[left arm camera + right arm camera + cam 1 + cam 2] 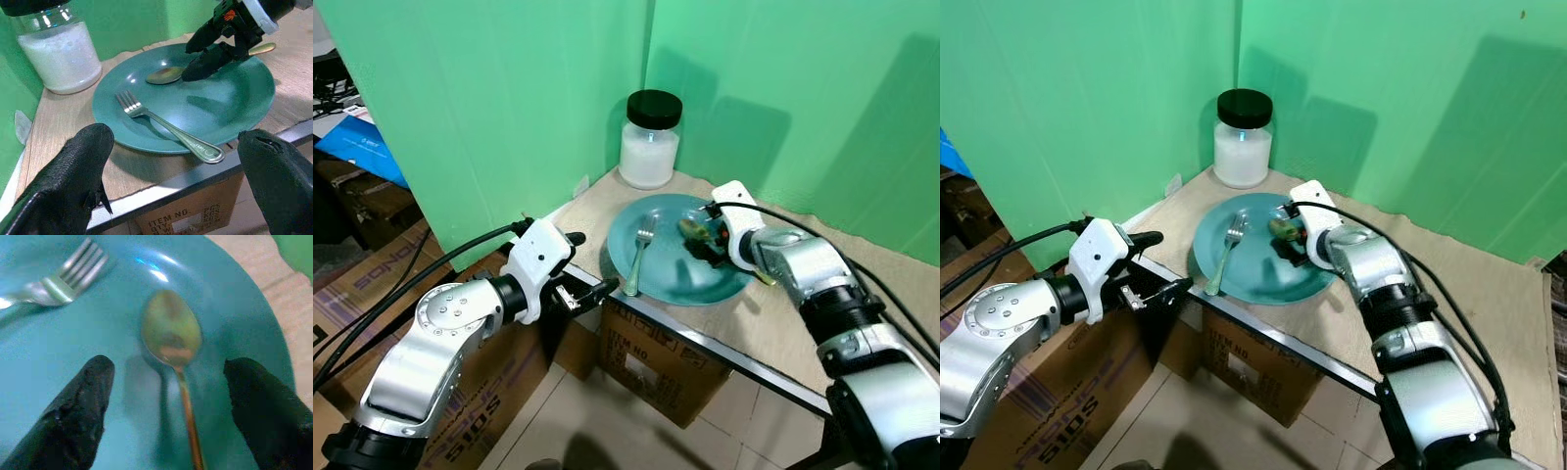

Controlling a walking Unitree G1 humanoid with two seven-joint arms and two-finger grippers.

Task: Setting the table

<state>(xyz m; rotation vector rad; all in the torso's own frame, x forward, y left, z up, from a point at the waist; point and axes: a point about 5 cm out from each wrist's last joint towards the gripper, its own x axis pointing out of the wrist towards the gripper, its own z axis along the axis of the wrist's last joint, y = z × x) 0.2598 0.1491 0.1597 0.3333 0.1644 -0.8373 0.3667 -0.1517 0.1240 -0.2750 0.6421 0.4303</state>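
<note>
Green backdrop corner, jar (pixel 651 139) at the far end behind the plate (pixel 677 274) holding fork (pixel 639 255) and spoon (pixel 172 337), right gripper (pixel 168 406) spread over the spoon, left gripper (pixel 176 166) spread at the near-left table edge

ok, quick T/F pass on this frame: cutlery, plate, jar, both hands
1. The fork lies on the teal plate, handle past the rim. True.
2. The right hand is shut on the spoon. False: its fingers are open either side of the handle, spoon resting on the plate.
3. The jar has a black lid. True.
4. The left hand holds the fork. False: it is open, off the table edge, short of the fork.
5. The jar stands on the plate. False: behind it, in the corner.
</note>
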